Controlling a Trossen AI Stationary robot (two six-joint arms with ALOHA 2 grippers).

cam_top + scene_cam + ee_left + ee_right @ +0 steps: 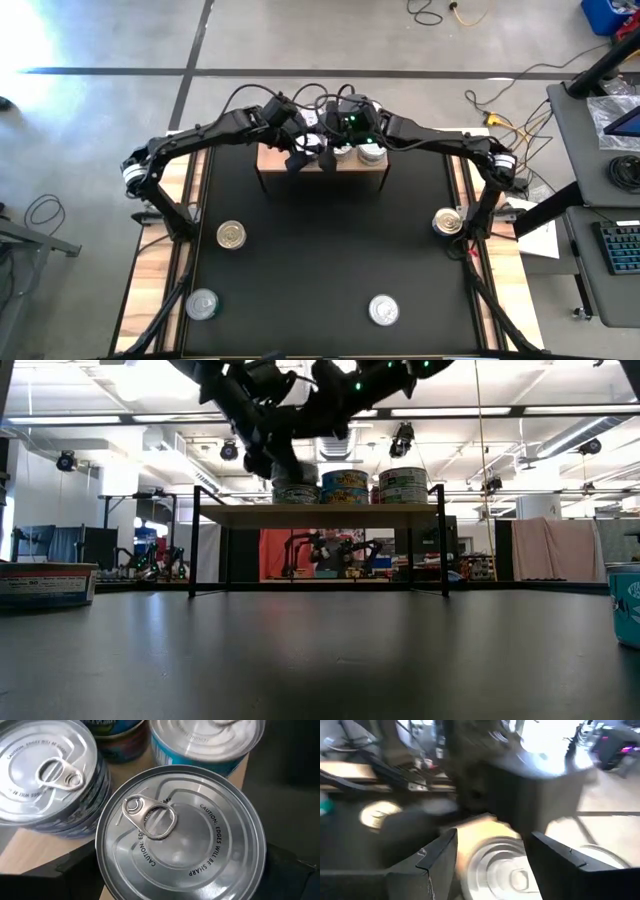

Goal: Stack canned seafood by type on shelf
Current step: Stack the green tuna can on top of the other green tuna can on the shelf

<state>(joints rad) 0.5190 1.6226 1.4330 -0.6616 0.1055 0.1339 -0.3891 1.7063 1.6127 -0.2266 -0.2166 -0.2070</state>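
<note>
The shelf (322, 178) is a light-wood board on black legs at the mat's far edge; in the low view the shelf (320, 515) carries cans in low stacks (345, 487) (403, 485). My left gripper (300, 155) is over the shelf's left part, shut on a silver-lidded can (180, 835). My right gripper (500, 865) is open and hovers over the shelf, with a silver lid (495, 867) below the gap between its fingers. In the left wrist view, a silver-lidded stack (45, 775) and a teal-labelled can (205, 742) stand close by. My left gripper holds the silver-lidded can by its side wall (102, 870), pinched between the two fingers (75, 872) on opposite sides, coming from above. The can sits level, lid up with its pull tab showing. Whether its bottom rests on the board, I cannot tell.
Several cans lie on the black mat (320, 260): a gold-lidded one (231, 235) at the left, a blue-sided one (448, 221) at the right, and two silver ones (202, 304) (383, 310) near the front edge. The two arms crowd together over the shelf.
</note>
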